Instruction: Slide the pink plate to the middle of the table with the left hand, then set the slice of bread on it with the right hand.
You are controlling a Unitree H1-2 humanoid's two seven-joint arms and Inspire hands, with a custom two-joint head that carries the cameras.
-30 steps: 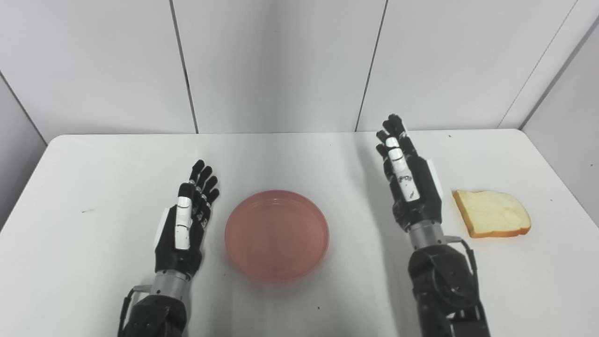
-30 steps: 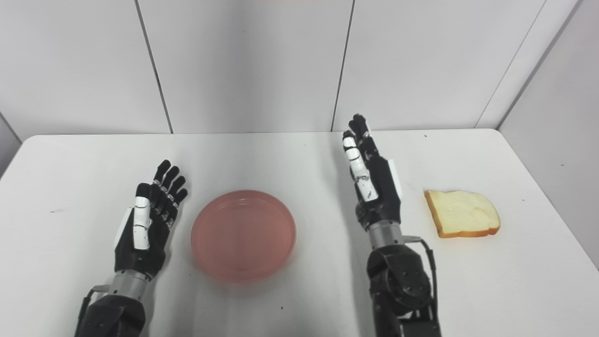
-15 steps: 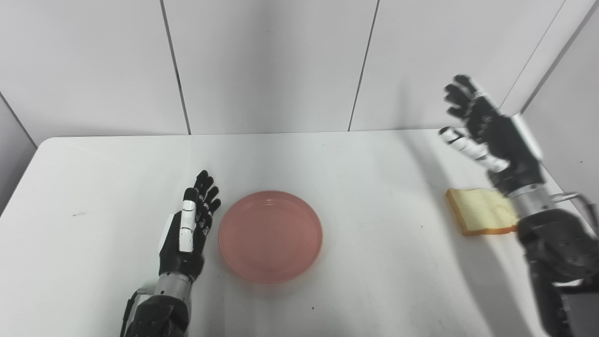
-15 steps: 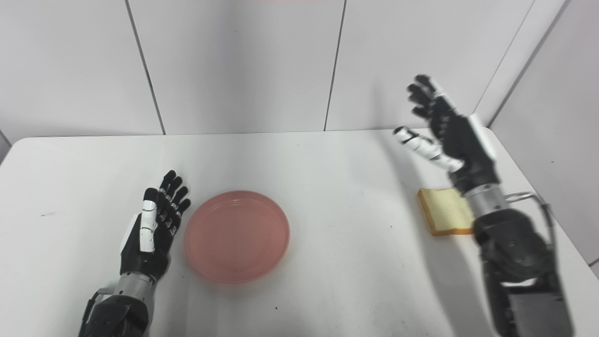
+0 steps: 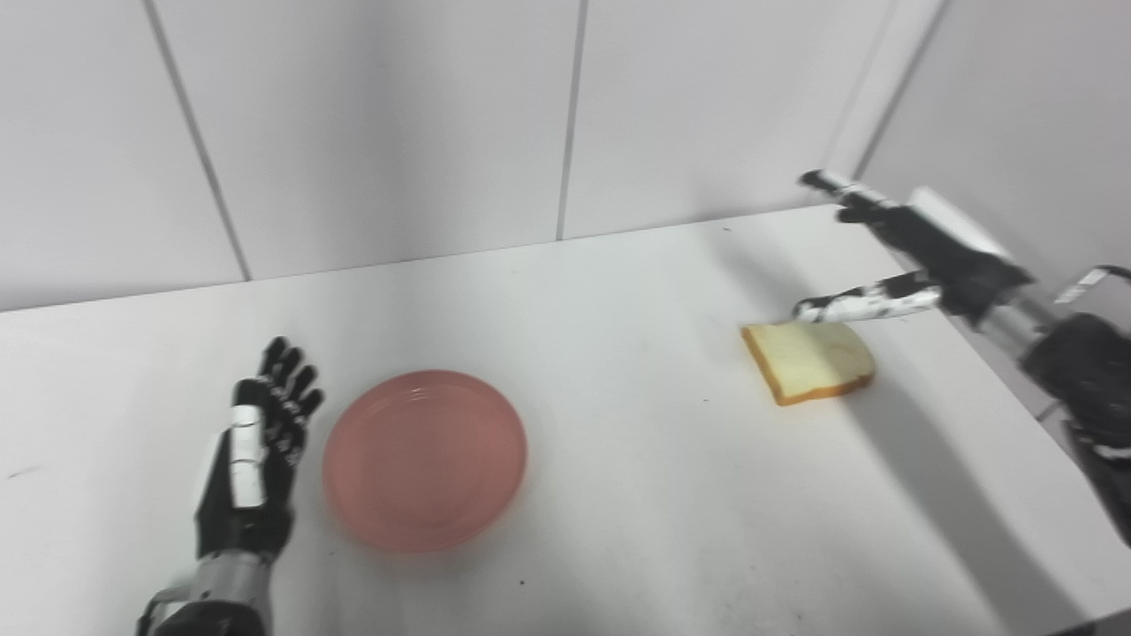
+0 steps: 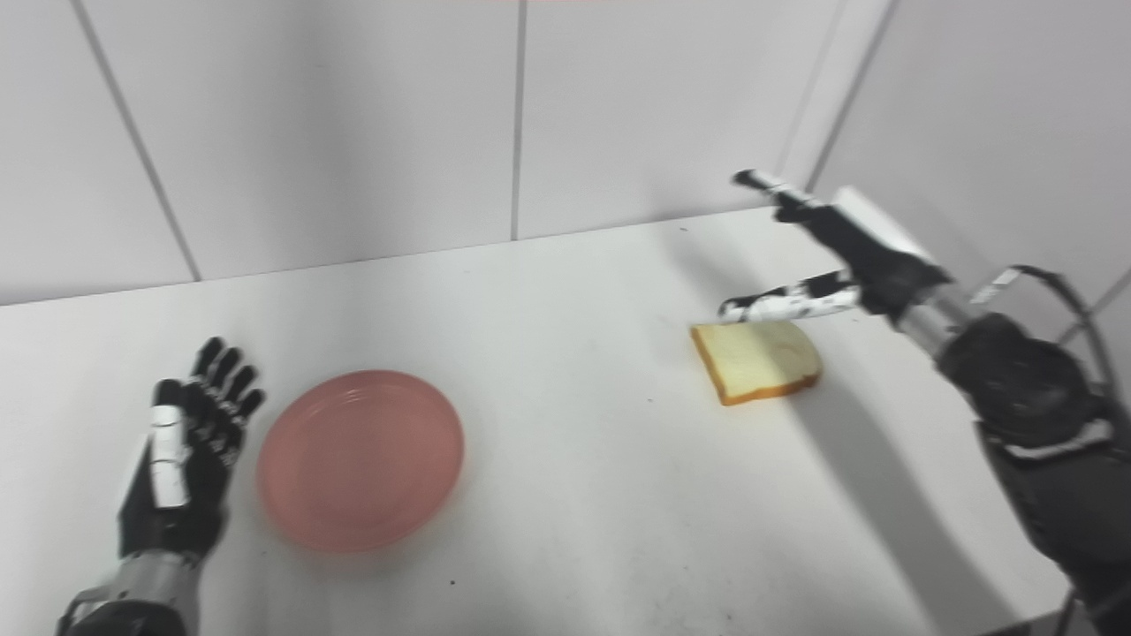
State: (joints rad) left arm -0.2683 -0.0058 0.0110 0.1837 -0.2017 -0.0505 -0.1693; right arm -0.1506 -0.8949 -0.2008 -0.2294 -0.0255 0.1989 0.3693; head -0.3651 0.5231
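The round pink plate [image 5: 424, 459] lies flat on the white table [image 5: 618, 495], left of centre. My left hand [image 5: 254, 459] rests open just left of the plate, fingers straight and apart, close to its rim. The slice of bread [image 5: 808, 360] lies flat toward the table's right side. My right hand [image 5: 901, 256] hovers open above and behind the bread, thumb stretched out over its far edge and fingers pointing left across the table. It holds nothing.
White panelled walls [image 5: 398, 124] close the table at the back and right. The table's right edge [image 5: 1016, 397] runs close beside the bread, under my right forearm [image 5: 1078, 362].
The camera has swung right, shifting the whole picture left. My right hand rose from the table's middle, crossed over to the bread and lowered above it. The left hand stays beside the plate.
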